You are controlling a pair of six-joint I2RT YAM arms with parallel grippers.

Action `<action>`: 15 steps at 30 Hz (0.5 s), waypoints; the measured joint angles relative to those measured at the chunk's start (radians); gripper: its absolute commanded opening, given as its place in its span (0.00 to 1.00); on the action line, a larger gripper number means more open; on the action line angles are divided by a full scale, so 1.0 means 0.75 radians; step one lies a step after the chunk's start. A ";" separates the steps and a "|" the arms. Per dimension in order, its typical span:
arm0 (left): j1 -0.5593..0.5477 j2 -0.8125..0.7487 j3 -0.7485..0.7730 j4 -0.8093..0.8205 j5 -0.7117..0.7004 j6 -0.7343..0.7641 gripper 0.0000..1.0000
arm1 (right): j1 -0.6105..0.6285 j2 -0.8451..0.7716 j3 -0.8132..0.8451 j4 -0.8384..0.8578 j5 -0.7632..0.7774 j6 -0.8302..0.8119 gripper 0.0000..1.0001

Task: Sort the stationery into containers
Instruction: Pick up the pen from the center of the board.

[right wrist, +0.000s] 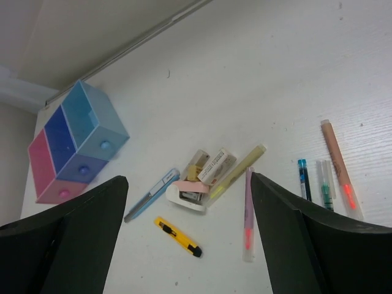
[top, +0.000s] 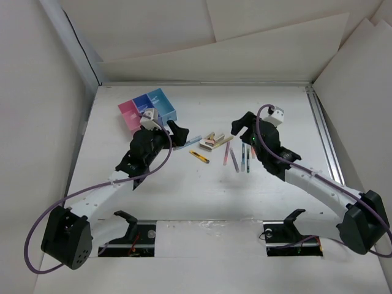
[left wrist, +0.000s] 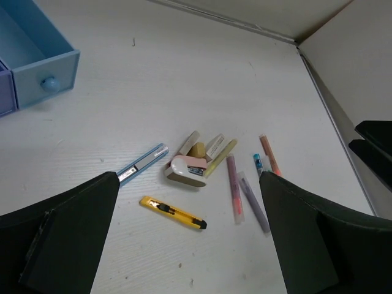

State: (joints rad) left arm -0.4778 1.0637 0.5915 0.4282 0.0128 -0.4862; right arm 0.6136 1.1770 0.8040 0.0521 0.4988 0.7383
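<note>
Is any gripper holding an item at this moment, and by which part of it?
Nothing is held: the left gripper and the right gripper are both open and empty.

Pens point(right wrist: 247, 211), tan erasers point(right wrist: 214, 166) and a yellow-black cutter point(right wrist: 177, 236) lie clustered, apart from the joined three-colour bins point(right wrist: 73, 144)

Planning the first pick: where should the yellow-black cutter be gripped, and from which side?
I'd grip the yellow-black cutter at mid-length, across its narrow width, from straight above. It lies flat and alone, apart from the pile, so both long sides are free.
</note>
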 measured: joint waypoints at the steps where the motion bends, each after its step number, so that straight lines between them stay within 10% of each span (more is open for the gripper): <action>1: 0.000 0.002 0.005 0.001 0.004 0.004 1.00 | 0.000 -0.001 0.000 0.001 0.001 0.000 0.84; 3: 0.000 0.007 0.013 0.002 0.010 0.012 1.00 | -0.004 -0.004 -0.002 -0.002 -0.001 0.001 0.74; 5: 0.000 0.026 0.020 0.008 0.015 0.018 0.94 | -0.009 -0.008 -0.002 -0.003 -0.001 0.003 0.39; 6: 0.000 0.041 0.021 0.010 0.015 0.019 0.54 | -0.014 -0.012 -0.002 -0.004 -0.002 0.003 0.24; 8: 0.000 0.073 0.022 -0.002 0.003 0.021 0.27 | -0.017 -0.023 -0.004 -0.003 -0.001 0.014 0.02; 11: -0.010 0.113 0.028 -0.052 -0.052 0.041 0.22 | -0.025 -0.039 -0.004 -0.008 -0.001 0.024 0.00; 15: -0.115 0.201 0.113 -0.193 -0.253 0.082 0.40 | -0.025 -0.043 -0.004 -0.014 -0.001 0.024 0.10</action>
State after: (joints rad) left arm -0.5644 1.2148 0.6765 0.2836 -0.1772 -0.4244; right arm 0.5949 1.1446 0.8009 0.0414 0.4984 0.7567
